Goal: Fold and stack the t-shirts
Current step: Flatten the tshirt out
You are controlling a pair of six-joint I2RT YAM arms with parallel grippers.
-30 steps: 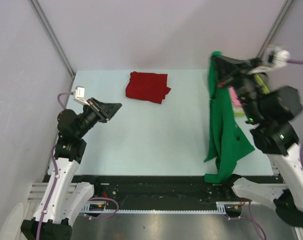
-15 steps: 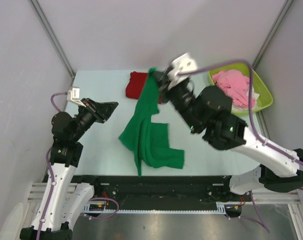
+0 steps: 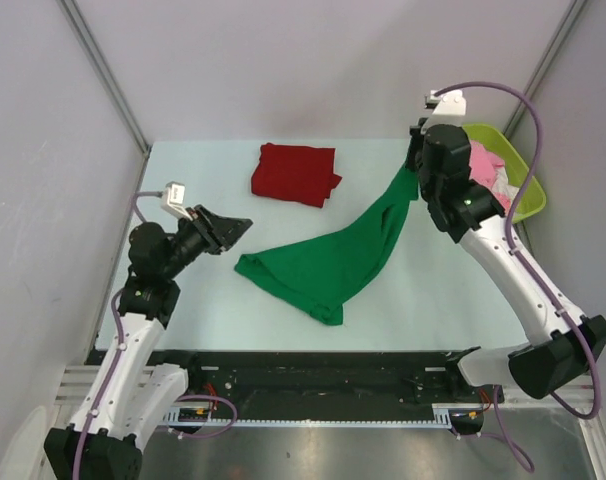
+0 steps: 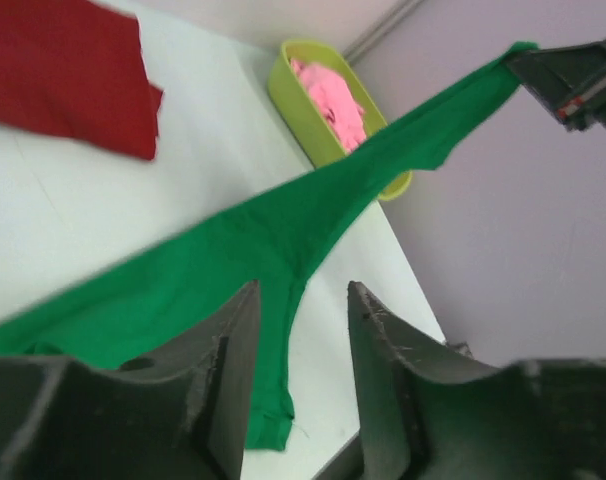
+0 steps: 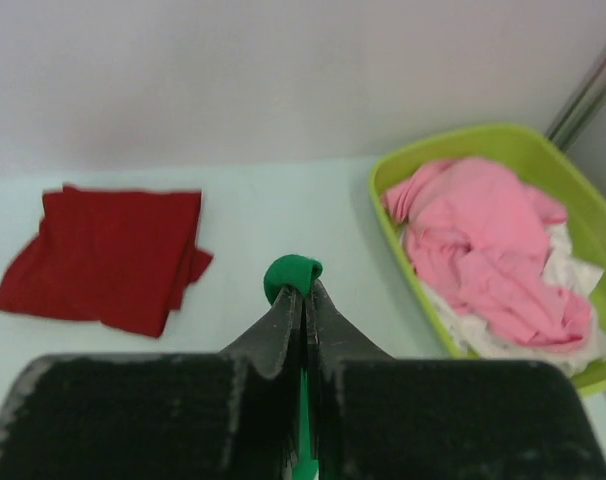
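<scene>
The green t-shirt [image 3: 328, 262] trails in a long diagonal band, its lower part lying on the table's middle and its upper end lifted toward the back right. My right gripper [image 3: 413, 163] is shut on that raised end; a green bulge of cloth [image 5: 293, 273] pokes out above its closed fingertips [image 5: 301, 292]. The dark red t-shirt [image 3: 295, 173] lies folded at the back centre, also seen in the right wrist view [image 5: 108, 255]. My left gripper [image 3: 239, 228] hovers just left of the green shirt's low end, open, with nothing between its fingers [image 4: 238, 330].
A lime-green basket [image 3: 528, 195] at the back right holds a pink garment [image 3: 486, 163] over white cloth [image 5: 573, 345]. Grey walls stand close on the left, back and right. The table's front edge runs just behind the arm bases.
The right arm has swung the green shirt's held end from the back centre to the back right, stretching the cloth out over the table. The left gripper has opened wider and shifted slightly right.
</scene>
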